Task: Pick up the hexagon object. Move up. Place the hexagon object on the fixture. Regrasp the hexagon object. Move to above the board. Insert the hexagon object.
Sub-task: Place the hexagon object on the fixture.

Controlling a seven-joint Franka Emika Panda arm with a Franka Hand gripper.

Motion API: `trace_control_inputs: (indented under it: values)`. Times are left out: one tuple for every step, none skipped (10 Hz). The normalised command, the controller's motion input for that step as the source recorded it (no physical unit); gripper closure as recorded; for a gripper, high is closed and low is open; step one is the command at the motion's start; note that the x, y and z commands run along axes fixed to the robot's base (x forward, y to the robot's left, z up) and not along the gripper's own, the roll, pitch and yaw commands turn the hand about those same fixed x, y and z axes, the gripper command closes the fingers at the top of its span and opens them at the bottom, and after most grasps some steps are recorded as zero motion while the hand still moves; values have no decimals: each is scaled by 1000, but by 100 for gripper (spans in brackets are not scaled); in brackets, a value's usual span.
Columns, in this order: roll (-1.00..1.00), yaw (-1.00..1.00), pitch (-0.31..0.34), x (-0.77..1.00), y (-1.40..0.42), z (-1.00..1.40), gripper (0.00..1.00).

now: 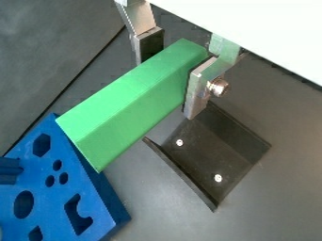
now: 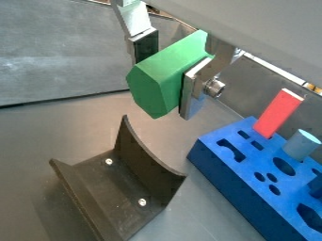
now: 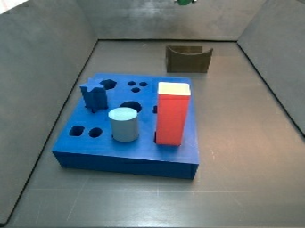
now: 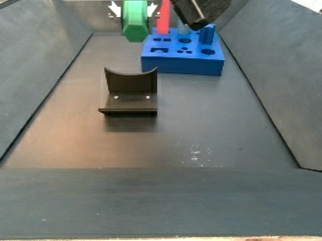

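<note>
Hexagon object (image 2: 168,73): green bar, being carried in the air above the fixture, touching nothing but the fingers.
Gripper (image 1: 176,58): its two silver fingers are pressing on the bar's opposite sides, gripping it.
Fixture (image 4: 128,92): standing empty on the dark floor.
Board (image 3: 100,126): lying well apart from the fixture, carrying a red block (image 3: 174,112) and a pale blue cylinder (image 3: 124,125).

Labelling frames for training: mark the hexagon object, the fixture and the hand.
hexagon object (image 2: 164,80), wrist view, hexagonal end face.
fixture (image 4: 127,91), side view, notched upright wall.
hand (image 1: 179,58), wrist view, midway between fingertips, shut on the hexagon object.
</note>
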Motion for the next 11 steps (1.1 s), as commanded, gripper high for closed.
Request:
trace_control_inputs:
  values:
    - [-163,-42,105,252,34,-9,100]
    - [-161,-41,112,217,34,-12,100]
    - [-162,-41,118,182,33,-13,100]
    - [-1000,-114,73,156,73,-1000,100]
    - [-1000,-116,73,150,74,-1000,100]
    - [-1000,-139,81,165,90,-1000,100]
    - [-1000,-145,90,173,93,-1000,100]
    - [-1000,-158,96,191,101,-1000,100]
    - [-1000,-175,98,202,108,-1000,100]
    - [-858,-176,85,214,116,-1000,100]
    - [-707,-173,67,227,124,-1000,100]
